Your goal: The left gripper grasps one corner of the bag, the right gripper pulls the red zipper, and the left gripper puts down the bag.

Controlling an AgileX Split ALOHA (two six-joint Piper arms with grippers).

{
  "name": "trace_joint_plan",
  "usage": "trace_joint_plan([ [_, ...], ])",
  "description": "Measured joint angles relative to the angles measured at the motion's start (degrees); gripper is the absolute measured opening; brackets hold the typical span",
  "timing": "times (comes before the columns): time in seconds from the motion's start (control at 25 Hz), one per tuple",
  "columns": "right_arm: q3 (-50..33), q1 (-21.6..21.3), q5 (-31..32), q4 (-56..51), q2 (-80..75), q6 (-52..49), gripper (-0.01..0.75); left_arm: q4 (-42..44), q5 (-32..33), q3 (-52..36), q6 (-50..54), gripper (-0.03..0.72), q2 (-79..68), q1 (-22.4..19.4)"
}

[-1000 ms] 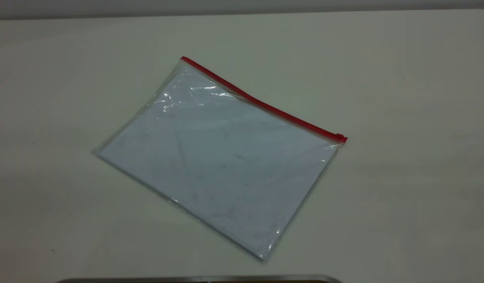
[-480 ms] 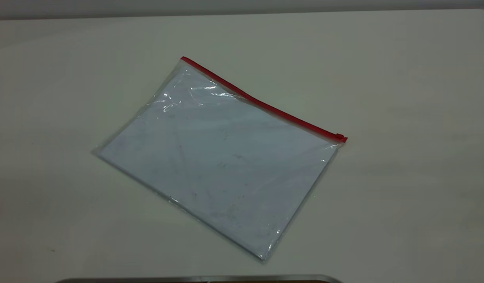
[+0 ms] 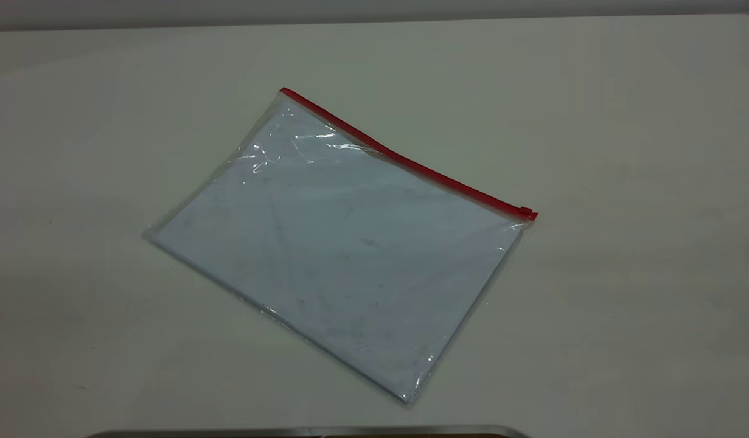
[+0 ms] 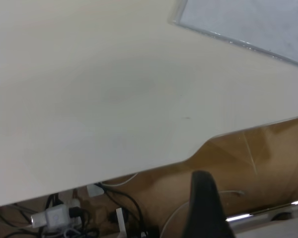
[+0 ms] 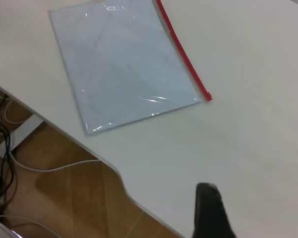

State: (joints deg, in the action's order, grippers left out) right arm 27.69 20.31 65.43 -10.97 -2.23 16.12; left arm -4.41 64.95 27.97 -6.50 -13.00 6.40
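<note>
The flat clear plastic bag [image 3: 337,243] with a pale blue-white sheet inside is lying flat on the off-white table [image 3: 623,182], turned at an angle, roughly in the middle of it. The thin red zipper strip [image 3: 404,157] runs along the bag's far long edge in the exterior view, and the tiny red slider [image 3: 525,212] sits at the right-hand end of that strip, right at the corner. Nothing is touching the bag.

Neither arm shows up in the exterior view. From the left wrist view, only one dark tapered tip of the left gripper [image 4: 204,208] pokes into the picture, hanging out past the table's edge over the wooden floor [image 4: 258,158] and a tangle of cables [image 4: 64,215], with just a corner of the bag off across the table. The right gripper [image 5: 211,210] is the same deal: one black fingertip over the table near its edge, well apart from the bag, whose slider corner is the one nearest to it. Honestly can't tell how far open the left pincer is; the right one is about three-quarters open, and neither is holding or touching anything.
</note>
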Motion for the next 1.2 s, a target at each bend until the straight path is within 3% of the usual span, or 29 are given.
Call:
trace_joint_plan([
  [0.4, 0.00, 0.00, 0.00, 0.00, 0.00, 0.00, 0.418, 0.00, -0.15, 0.00, -0.05, 0.583, 8.87, -6.87],
  [1.2, 0.00, -0.06, 0.00, -0.06, 0.00, -0.05, 0.275, -0.06, 0.22, 0.00, 0.12, 0.583, 14.10, -7.19],
])
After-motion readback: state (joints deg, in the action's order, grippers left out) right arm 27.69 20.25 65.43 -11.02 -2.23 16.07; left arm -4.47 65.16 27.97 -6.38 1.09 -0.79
